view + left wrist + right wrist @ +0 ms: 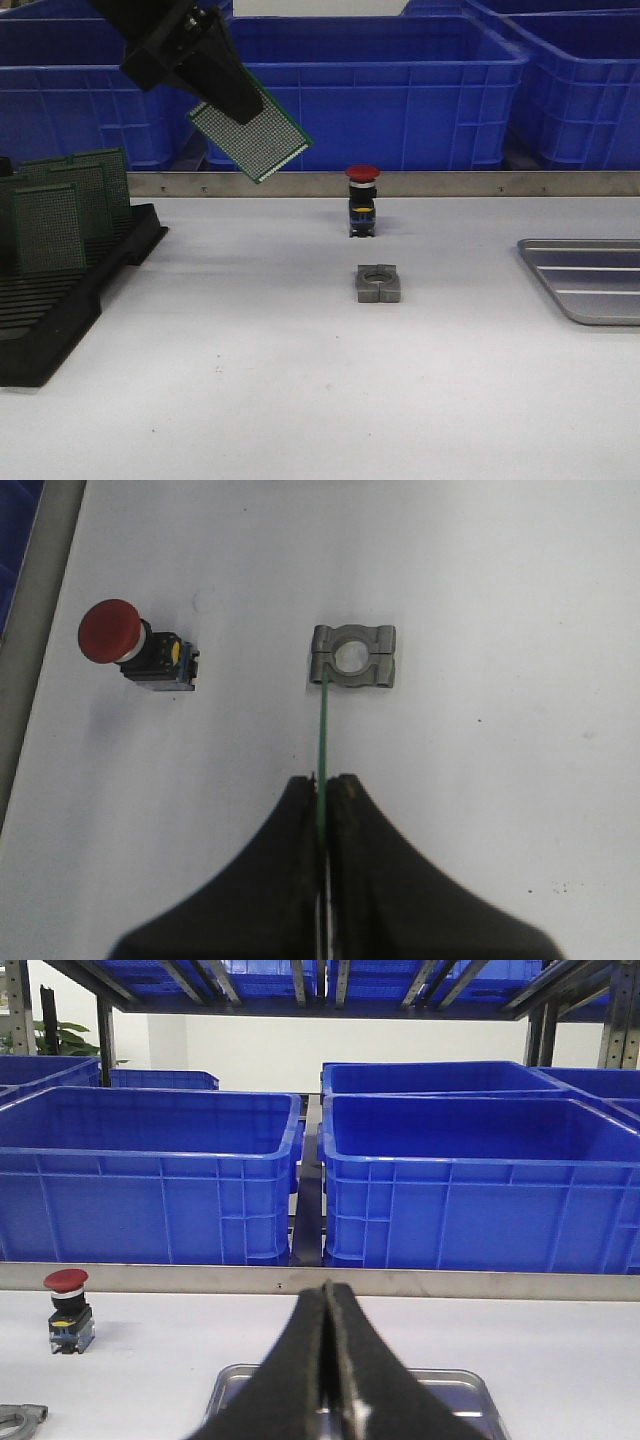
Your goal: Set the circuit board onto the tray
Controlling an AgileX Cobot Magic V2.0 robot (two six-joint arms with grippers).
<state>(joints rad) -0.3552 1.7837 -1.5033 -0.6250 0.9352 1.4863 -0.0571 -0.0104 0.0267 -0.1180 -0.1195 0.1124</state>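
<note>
- Left gripper (232, 100): you see it raised high over the left half of the table, its jaws clamped on one edge of the circuit board (250, 135). The left wrist view shows the board edge-on as a thin green line pinched between the two black fingers (290, 830).
- Circuit board: held in the air, tilted, well clear of the table and well apart from the tray (590, 280).
- Tray: it lies flat at the right edge of the table; the part in view holds nothing. The right wrist view shows its far rim just beyond the right gripper (330, 1380).
- Right gripper: jaws together, gripping nothing, parked near the tray.
- Black rack (60, 290): at the left, more green boards (70, 205) stand upright in its slots.
- Between rack and tray: a red push button (362, 200) and a grey metal clamp block (378, 283) sit on the table, well below the held board.
- Progress, as you may judge it: pick-up is done; the carry across to the tray, the lowering and the release remain.
</note>
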